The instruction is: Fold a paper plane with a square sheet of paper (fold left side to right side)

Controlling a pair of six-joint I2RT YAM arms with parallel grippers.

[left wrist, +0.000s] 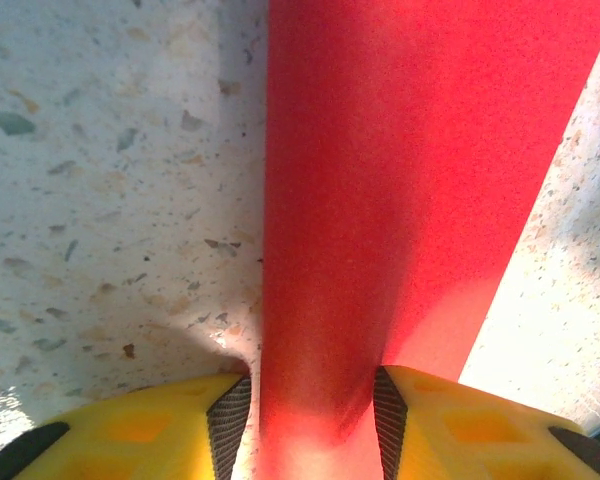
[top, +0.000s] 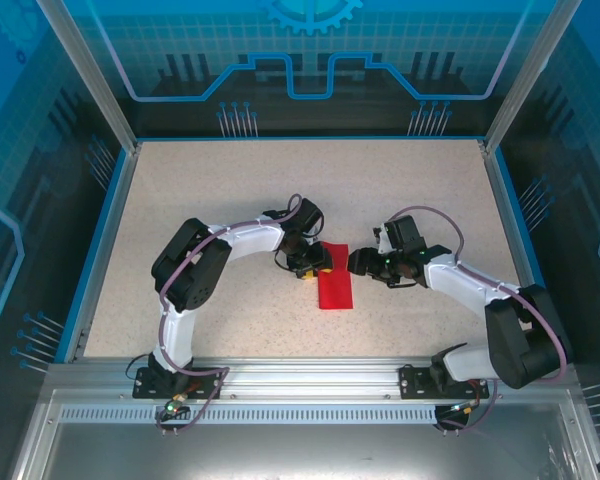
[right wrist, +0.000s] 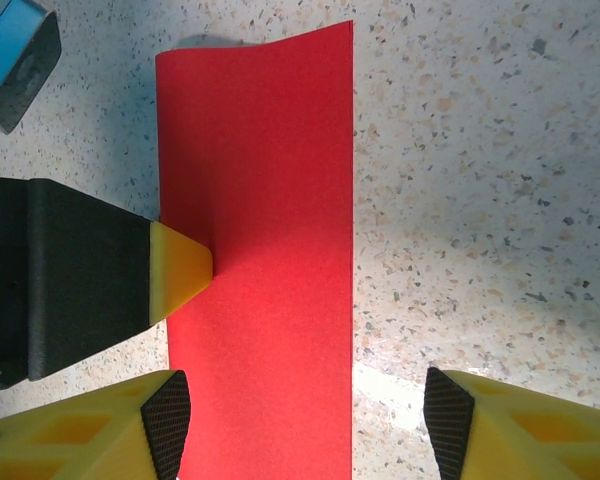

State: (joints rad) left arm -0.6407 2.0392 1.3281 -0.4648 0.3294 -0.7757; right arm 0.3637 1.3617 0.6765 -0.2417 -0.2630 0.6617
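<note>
Square sheet of paper (top: 335, 290), red and folded to a narrow strip, lies flat on the table (top: 180, 200). At the sheet's left edge sits the left gripper (top: 313, 266). Its pads (left wrist: 230, 420) stand partly apart with the paper filling the gap; whether it is clamped I cannot tell. The right gripper (right wrist: 307, 420) hovers over the sheet, jaws wide apart.

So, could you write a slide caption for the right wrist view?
Folded red paper on table, left claw tip at its edge, right claw open.
</note>
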